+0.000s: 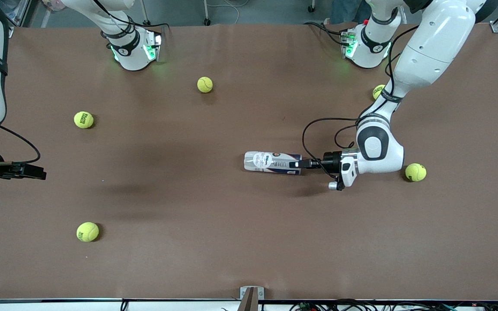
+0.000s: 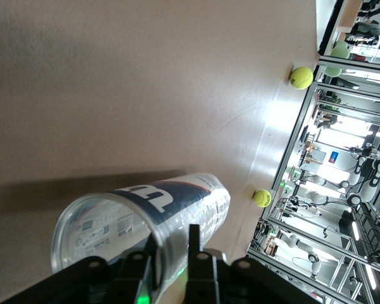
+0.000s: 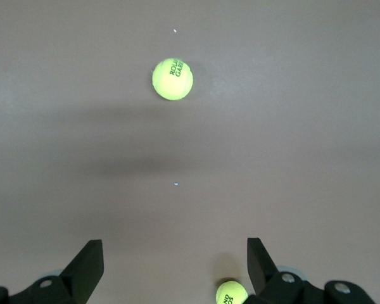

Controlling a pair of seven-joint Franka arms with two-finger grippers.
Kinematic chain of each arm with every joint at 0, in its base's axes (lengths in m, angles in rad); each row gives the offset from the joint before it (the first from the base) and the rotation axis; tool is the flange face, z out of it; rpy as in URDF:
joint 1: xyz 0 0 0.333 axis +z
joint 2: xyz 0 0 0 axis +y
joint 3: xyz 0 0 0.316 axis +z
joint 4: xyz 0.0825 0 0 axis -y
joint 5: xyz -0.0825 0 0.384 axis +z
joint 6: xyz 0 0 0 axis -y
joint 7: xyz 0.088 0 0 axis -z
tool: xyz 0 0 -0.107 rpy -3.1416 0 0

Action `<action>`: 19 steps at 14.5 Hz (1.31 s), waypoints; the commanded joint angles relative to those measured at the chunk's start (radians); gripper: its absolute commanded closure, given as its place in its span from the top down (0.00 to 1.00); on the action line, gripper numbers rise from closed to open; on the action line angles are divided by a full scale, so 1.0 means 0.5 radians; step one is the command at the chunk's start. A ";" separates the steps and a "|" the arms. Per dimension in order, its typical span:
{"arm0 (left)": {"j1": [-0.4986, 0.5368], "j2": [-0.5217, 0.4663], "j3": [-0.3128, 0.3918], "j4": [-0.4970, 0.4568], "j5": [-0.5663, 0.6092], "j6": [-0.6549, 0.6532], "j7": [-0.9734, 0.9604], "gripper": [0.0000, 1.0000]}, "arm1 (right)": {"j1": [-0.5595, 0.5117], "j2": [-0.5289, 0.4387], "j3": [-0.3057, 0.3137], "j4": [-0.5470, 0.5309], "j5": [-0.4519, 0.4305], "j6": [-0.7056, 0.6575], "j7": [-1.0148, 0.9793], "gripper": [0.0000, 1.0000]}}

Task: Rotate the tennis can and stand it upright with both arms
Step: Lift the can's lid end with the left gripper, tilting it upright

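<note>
The tennis can, a clear tube with a white, navy and red label, lies on its side near the table's middle. My left gripper is shut on the rim of the can's end that points toward the left arm's end of the table. In the left wrist view the fingers pinch the can's wall between them, gripper. My right gripper waits open and empty over the right arm's end of the table. It also shows in the right wrist view.
Several yellow-green tennis balls lie loose: one beside the left wrist, one partly hidden by the left arm, one between the bases, and two toward the right arm's end. The brown table's edge runs nearest the camera.
</note>
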 commanded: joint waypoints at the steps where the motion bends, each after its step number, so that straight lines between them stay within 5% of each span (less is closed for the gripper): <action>1: 0.011 -0.015 -0.007 0.053 -0.044 0.000 0.016 0.00 | -0.014 -0.064 0.035 -0.022 0.008 -0.004 -0.019 1.00; 5: 0.002 -0.119 -0.001 0.169 0.111 -0.009 -0.192 0.00 | 0.087 -0.129 0.038 -0.035 -0.031 -0.087 -0.016 1.00; 13: -0.185 -0.346 -0.022 0.439 1.157 -0.012 -1.535 0.00 | -0.011 -0.206 0.038 -0.059 0.012 -0.200 -0.043 1.00; 19: -0.522 -0.377 -0.022 0.663 2.025 -0.015 -2.572 0.00 | -0.005 -0.714 0.053 -0.675 0.005 0.033 -0.046 1.00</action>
